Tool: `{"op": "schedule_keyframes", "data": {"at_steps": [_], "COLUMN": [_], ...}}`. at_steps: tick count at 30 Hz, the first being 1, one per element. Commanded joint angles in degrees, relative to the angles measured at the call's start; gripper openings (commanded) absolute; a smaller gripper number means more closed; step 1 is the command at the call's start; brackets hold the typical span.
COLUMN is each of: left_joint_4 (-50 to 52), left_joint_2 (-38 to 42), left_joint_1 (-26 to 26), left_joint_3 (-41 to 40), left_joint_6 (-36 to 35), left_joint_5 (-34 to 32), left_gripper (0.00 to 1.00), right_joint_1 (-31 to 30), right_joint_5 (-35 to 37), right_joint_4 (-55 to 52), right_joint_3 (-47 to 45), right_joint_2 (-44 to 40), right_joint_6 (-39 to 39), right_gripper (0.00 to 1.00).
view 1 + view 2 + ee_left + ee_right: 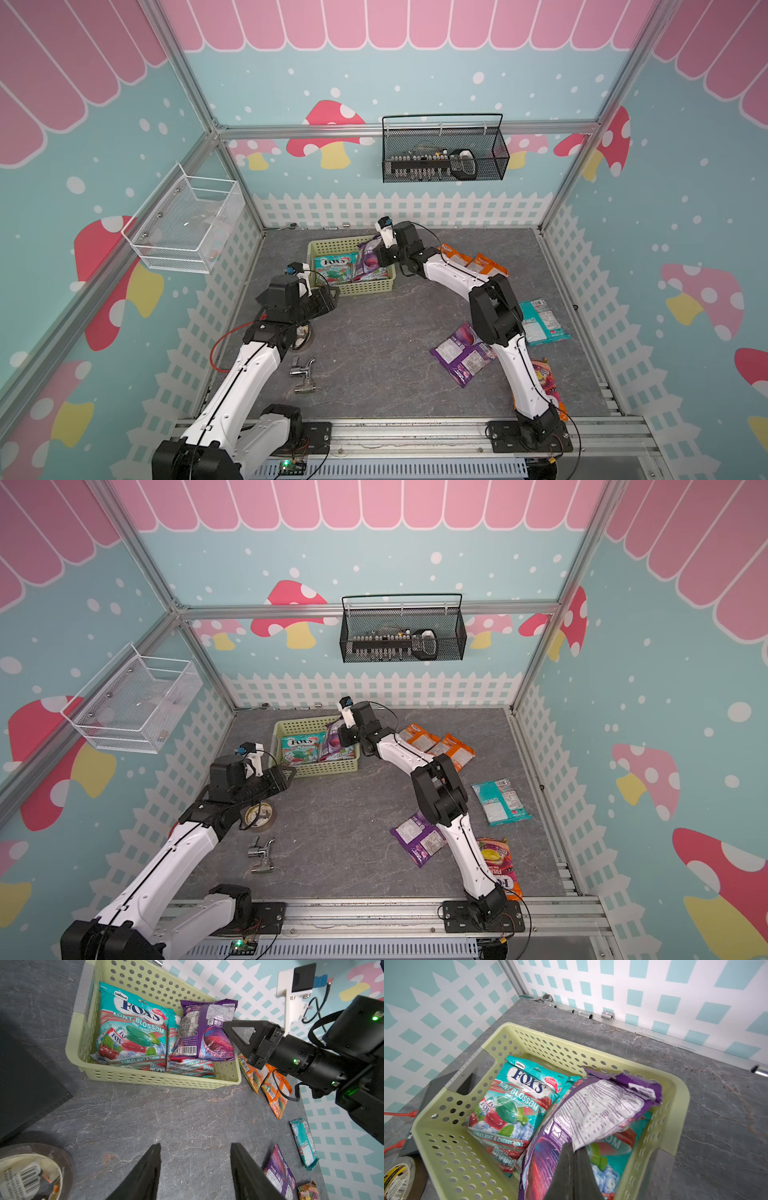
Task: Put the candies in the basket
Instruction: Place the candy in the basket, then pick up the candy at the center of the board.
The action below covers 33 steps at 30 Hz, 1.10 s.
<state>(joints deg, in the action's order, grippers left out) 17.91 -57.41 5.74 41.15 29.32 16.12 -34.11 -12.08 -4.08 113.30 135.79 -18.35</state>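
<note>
1. The right end effector [574, 1153] is pinching a purple candy bag [204, 1028] by its edge, holding it tilted over the pale green basket [361, 288].
2. Two teal candy bags [133, 1028] are lying flat inside the basket, one partly under the purple candy bag.
3. The left end effector [195, 1145] is hovering near the basket, jaws apart, gripping nothing.
4. Two orange bags [492, 266], a loose teal bag [540, 322], a second purple bag [459, 361] and an orange-red bag [548, 376] are lying on the worktop [374, 332], outside the basket.
</note>
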Motion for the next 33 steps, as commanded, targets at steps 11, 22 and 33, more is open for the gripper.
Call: {"op": "schedule_keyframes", "data": {"at_steps": [11,22,33], "left_joint_4": [0.80,-4.37,-19.13], "left_joint_2": [0.19,-1.76,-14.57], "left_joint_1": [-0.16,7.54,29.60], "left_joint_3": [-0.54,-2.18,-3.38], "left_joint_6": [-0.50,3.05,6.71], "left_joint_5": [0.77,4.55,0.91], "left_gripper": [0.58,0.47,0.43], "right_joint_1": [0.51,0.37,0.47], "right_joint_5": [3.48,5.34,25.35], "right_joint_4": [-0.69,-0.31,-25.80], "right_joint_3": [-7.06,-40.26,-61.81], "right_joint_2": [-9.73,-37.64,-60.21], "right_joint_6": [1.10,-12.94,-39.26], "right_gripper": [0.50,0.73,0.89]}}
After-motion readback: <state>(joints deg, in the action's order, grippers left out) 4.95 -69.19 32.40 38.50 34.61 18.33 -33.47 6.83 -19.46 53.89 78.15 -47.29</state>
